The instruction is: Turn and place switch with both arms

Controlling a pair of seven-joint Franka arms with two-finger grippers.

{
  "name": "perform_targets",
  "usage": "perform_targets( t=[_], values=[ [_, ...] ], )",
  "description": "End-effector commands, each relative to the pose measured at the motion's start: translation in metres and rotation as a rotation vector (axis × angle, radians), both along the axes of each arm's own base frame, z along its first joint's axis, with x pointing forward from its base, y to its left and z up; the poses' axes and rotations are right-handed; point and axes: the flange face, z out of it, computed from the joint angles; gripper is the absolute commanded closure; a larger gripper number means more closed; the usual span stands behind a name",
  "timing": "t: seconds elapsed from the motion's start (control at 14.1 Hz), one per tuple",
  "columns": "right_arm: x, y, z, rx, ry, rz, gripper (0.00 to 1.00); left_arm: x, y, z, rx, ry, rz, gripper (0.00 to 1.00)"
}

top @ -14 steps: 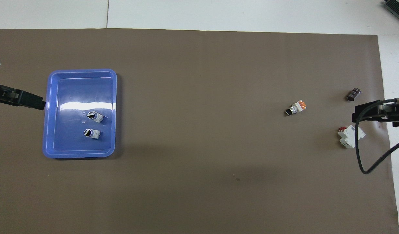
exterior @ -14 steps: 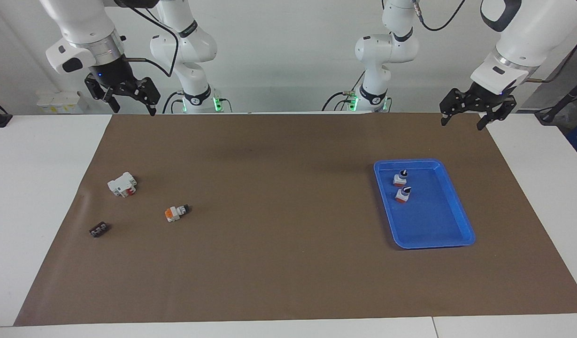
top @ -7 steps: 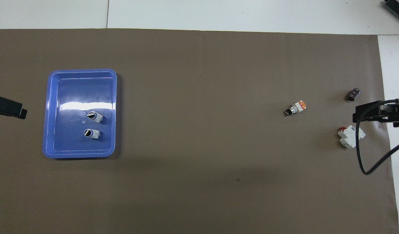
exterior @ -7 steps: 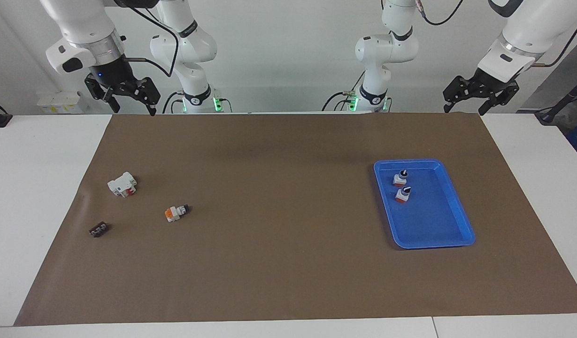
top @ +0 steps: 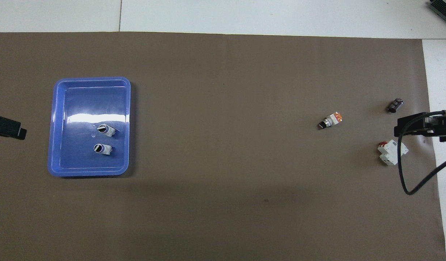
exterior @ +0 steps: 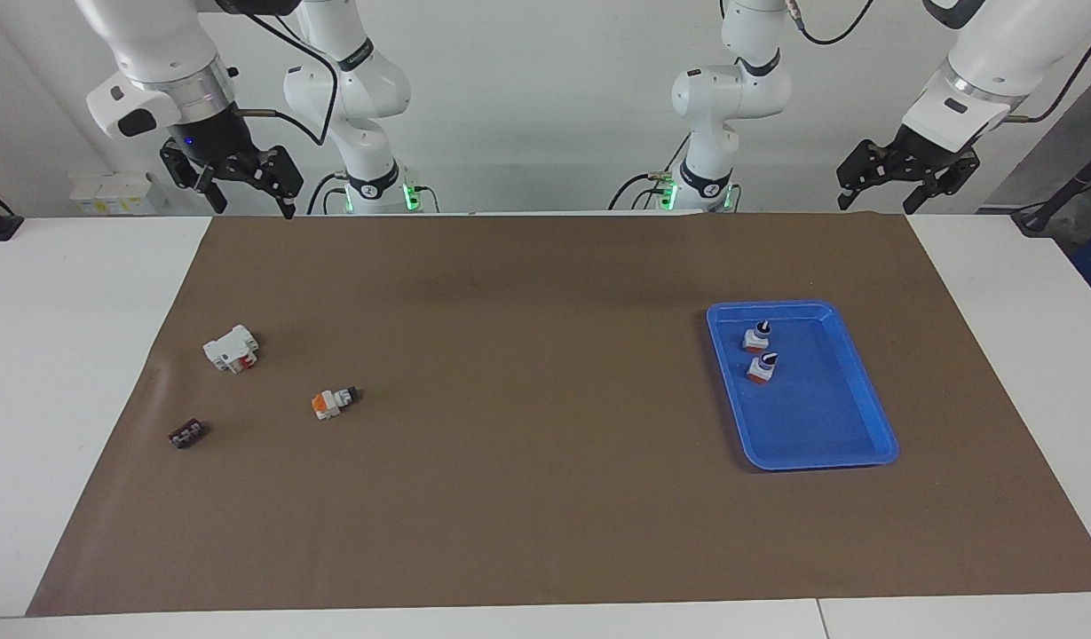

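One switch (exterior: 335,403) lies on its side on the brown mat toward the right arm's end, orange end and black knob showing; it also shows in the overhead view (top: 330,120). Two more switches (exterior: 757,335) (exterior: 762,367) stand knob-up in the blue tray (exterior: 820,461). My right gripper (exterior: 252,206) hangs open and empty, high over the mat's edge by the robots, apart from the lying switch. My left gripper (exterior: 875,202) is open and empty, raised over the mat's corner at the left arm's end, apart from the tray.
A larger white block with a red part (exterior: 232,348) and a small dark cylinder lie near the lying switch, toward the right arm's end. A black cable (top: 402,170) loops from the right wrist over the white block.
My left gripper has risen and drawn back from beside the tray toward the left arm's end. The right arm and all the objects have not moved.
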Motion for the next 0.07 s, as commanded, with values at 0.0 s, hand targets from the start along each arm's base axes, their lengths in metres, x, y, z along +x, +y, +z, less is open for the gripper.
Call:
perform_targets(
  t=[0.0],
  values=[
    [-0.0067,0.0005,0.0007,0.012,0.003,0.008,0.00,-0.0059,-0.0027,0.0002,0.001,-0.007,0.012,0.00]
  ],
)
